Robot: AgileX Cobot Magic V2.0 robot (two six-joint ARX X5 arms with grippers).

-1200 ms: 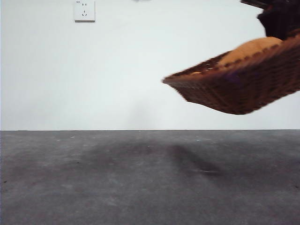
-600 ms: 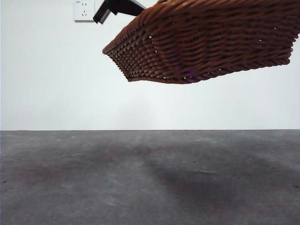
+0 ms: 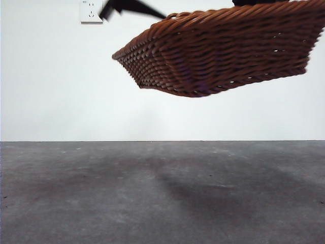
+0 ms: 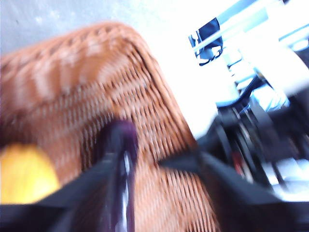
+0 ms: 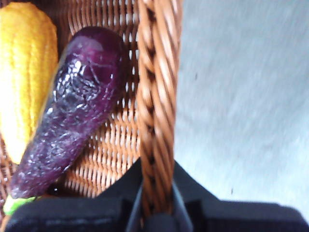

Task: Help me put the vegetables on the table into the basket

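The brown wicker basket (image 3: pixel 218 51) hangs tilted high above the grey table (image 3: pixel 152 198). My right gripper (image 5: pixel 155 186) is shut on the basket's braided rim (image 5: pixel 157 72) and holds it up. In the right wrist view the purple eggplant (image 5: pixel 77 106) and the yellow corn cob (image 5: pixel 24 72) lie side by side inside the basket. My left gripper (image 4: pixel 140 162) is over the basket's inside with its jaws apart, and the eggplant (image 4: pixel 120 145) lies by one jaw with the corn (image 4: pixel 24 174) beside it. That view is blurred. The potato is hidden.
A black gripper tip (image 3: pixel 129 6) shows at the top edge, by the basket's raised corner. A white wall with a socket (image 3: pixel 91 11) stands behind the table. The basket's shadow lies on the table below it.
The basket has swung from the right edge to the upper middle, nearer and larger, and its underside now faces the camera. The potato is no longer visible. A black gripper tip has appeared at top left.
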